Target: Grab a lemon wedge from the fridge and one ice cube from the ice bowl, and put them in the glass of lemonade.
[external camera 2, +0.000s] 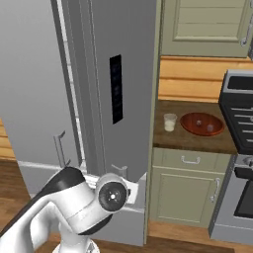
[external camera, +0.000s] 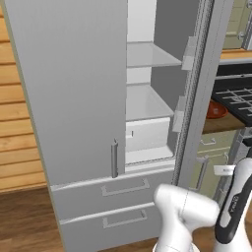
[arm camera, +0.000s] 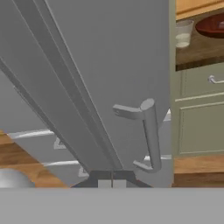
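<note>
The grey fridge (external camera: 69,88) has its left door closed and its right door (external camera 2: 128,74) swung open, baring white shelves (external camera: 147,59) and a white drawer (external camera: 147,134). The lemon wedge is out of view. On the wooden counter beside the open door stand the pale glass of lemonade (external camera 2: 169,122) and the reddish ice bowl (external camera 2: 201,123), with small pale lumps in it. In the hand view my gripper (arm camera: 112,183) is shut with nothing between its fingertips. It sits low, close to the open door's slim handle (arm camera: 151,131). The glass (arm camera: 183,33) and bowl (arm camera: 212,25) appear at the upper right.
A black stove (external camera 2: 239,113) stands right of the counter (external camera 2: 192,141), beside green base cabinets (external camera 2: 185,192). The fridge's two lower drawers (external camera: 123,189) are closed. The open door stands between the fridge interior and the counter. Wood floor lies below.
</note>
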